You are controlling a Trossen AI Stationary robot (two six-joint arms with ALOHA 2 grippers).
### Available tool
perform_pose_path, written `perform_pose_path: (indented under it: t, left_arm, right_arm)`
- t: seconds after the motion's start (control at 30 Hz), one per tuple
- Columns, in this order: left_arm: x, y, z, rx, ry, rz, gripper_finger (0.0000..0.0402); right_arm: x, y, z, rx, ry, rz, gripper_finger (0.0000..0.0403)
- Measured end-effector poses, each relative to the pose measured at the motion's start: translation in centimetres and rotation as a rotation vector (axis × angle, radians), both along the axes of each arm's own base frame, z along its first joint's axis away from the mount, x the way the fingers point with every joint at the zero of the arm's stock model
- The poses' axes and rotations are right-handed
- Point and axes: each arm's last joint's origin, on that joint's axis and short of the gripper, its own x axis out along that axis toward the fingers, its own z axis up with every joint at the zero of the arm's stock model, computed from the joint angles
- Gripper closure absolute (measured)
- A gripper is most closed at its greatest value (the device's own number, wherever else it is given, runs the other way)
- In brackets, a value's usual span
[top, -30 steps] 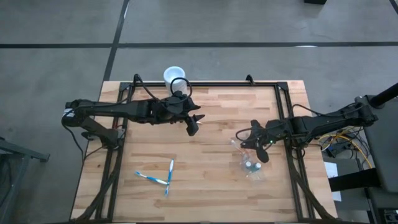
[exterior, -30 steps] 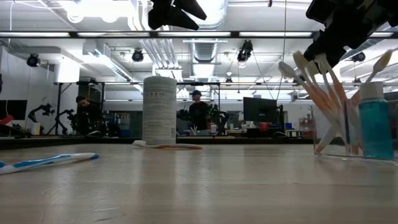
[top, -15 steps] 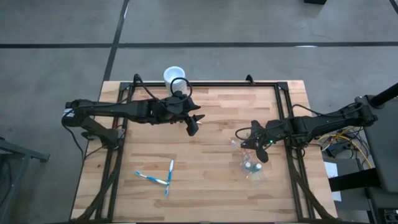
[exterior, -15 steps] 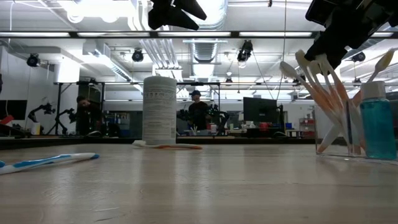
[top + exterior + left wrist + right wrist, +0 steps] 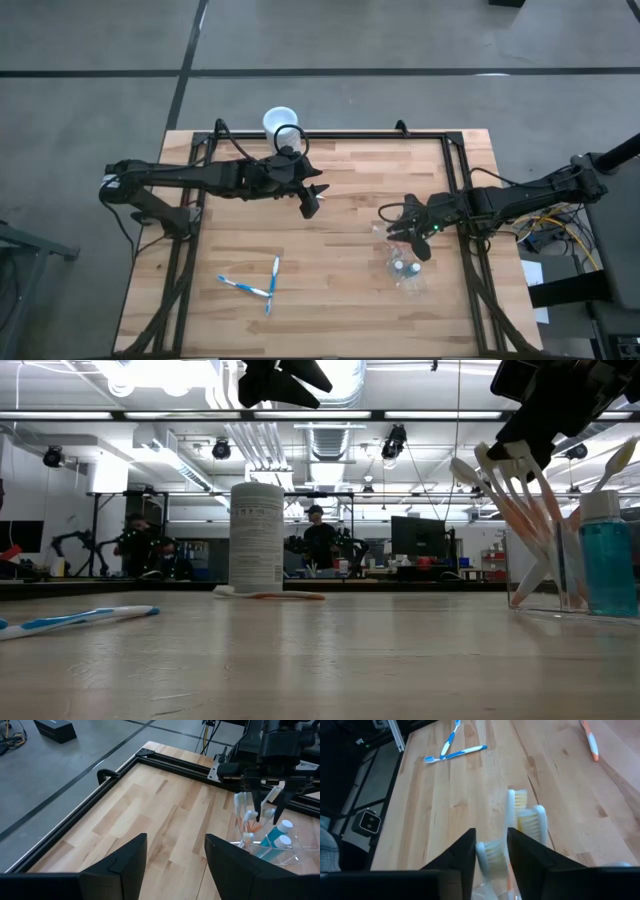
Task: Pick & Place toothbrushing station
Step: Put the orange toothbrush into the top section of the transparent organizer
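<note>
Plainly we judge the clear cup (image 5: 570, 565) light, slick and tippy, best taken low on its wall, while the right gripper (image 5: 267, 800) hangs above its toothbrushes (image 5: 510, 510) with jaws apart, and the left gripper (image 5: 311, 203) waits, jaws apart too.

The wooden desk (image 5: 340, 270) carries two blue brushes (image 5: 250, 284), an orange brush (image 5: 285, 596), a white cup (image 5: 257, 536) and the clear cup (image 5: 405, 268).

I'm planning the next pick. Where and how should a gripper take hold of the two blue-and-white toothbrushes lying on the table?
Probably take the blue-and-white toothbrushes one at a time, from straight above, at mid-handle, fingers across the handle. They lie flat on the wooden table, meeting near one end in a V, so gripping away from that junction avoids catching both.
</note>
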Motion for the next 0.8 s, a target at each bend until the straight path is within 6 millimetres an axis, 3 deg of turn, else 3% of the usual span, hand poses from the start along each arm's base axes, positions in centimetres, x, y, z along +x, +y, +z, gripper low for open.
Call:
perform_pose_path:
  t: [0.37, 0.8]
  left_arm:
    - [0.0, 0.0, 0.0, -0.003, -0.001, 0.001, 0.0197]
    - [0.0, 0.0, 0.0, -0.002, -0.001, 0.001, 0.0197]
  right_arm:
    - [0.1, 0.1, 0.9, 0.032, -0.087, 0.032, 0.0236]
    - [-0.3, 0.1, 3.0, 0.054, -0.275, 0.047, 0.0257]
